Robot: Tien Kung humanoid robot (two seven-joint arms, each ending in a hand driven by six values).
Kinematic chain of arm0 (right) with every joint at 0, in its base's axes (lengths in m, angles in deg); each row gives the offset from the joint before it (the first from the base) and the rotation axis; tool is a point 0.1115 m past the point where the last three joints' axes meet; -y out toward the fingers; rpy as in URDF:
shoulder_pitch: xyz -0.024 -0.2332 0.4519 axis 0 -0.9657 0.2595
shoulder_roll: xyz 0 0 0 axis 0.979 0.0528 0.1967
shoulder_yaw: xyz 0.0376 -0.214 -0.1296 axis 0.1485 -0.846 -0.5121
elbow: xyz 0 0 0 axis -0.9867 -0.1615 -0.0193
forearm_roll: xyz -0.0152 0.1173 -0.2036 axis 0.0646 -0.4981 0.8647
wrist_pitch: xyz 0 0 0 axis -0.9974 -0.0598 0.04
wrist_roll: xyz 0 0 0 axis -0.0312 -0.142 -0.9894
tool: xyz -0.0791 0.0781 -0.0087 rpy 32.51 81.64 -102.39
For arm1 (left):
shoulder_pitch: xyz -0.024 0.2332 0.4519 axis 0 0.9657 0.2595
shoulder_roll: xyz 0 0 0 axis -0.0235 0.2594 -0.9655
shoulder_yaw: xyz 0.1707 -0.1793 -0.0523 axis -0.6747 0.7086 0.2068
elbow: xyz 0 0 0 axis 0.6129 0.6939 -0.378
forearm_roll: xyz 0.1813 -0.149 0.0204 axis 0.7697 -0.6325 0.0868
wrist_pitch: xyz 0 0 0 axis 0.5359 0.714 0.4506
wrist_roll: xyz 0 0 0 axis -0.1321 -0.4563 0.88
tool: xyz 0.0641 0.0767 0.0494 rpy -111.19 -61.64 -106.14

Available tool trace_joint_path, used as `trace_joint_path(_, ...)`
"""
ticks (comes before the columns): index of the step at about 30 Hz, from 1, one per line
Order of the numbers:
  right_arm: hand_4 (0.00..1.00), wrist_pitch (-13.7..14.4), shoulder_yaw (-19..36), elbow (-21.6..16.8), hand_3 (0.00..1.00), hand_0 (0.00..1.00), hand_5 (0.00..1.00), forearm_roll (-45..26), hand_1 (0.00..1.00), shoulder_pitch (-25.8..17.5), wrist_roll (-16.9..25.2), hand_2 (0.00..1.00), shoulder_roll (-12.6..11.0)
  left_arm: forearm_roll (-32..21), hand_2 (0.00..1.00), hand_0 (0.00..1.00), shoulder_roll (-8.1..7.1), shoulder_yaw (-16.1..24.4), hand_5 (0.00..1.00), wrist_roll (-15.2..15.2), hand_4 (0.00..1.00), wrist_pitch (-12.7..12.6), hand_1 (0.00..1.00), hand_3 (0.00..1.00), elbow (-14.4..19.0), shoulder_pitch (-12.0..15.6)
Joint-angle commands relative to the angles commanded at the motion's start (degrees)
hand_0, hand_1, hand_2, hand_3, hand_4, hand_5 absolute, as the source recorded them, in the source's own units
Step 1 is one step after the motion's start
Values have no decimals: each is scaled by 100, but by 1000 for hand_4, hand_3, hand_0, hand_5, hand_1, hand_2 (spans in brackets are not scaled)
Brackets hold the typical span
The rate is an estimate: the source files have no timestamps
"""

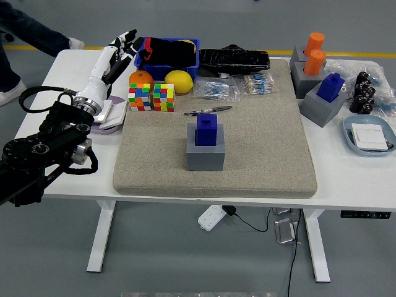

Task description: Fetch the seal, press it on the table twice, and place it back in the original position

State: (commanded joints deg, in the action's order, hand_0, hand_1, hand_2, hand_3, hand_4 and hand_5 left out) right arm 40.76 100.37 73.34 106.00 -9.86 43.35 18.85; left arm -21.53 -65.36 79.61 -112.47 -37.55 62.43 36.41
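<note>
A white table (pixel 346 185) fills most of the view, standing on white metal legs (pixel 101 238) over a smooth grey floor (pixel 204 266). A grey felt mat (pixel 272 142) covers the table's middle. At 12 o'clock a yellow line (pixel 247 52) runs across the floor beyond the far edge. Under the table at 6 o'clock a white power strip (pixel 210 218) lies with a black cable (pixel 253 223) trailing toward 4 o'clock. A person's leg (pixel 25 28) shows at 10 o'clock. The light is even and soft.
</note>
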Motion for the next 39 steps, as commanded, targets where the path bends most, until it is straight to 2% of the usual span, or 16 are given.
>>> trace_joint_path(9, 779, 9, 13, 16, 635, 793, 518, 15, 695, -17, -10, 670, -6, -187, 820, 934, -347, -143, 416, 87, 766, -35, 865, 832, -779, -39)
trace_joint_path(18, 778, -5, -8, 13, 637, 792, 518, 11, 695, -11, -11, 670, -4, -482, 810, 934, -496, -365, 379, 105, 750, -62, 849, 826, -1293, 88)
trace_joint_path(27, 778, 18, 117, 26, 636, 793, 518, 85, 695, -22, -3, 670, -15, -516, 808, 935, -675, -270, 378, 156, 750, -46, 848, 826, -1326, 169)
trace_joint_path(39, 777, 45, 220, 20, 636, 792, 517, 133, 695, 34, -9, 670, -41, -460, 814, 934, -785, -222, 375, 203, 749, -51, 843, 826, -1287, 92)
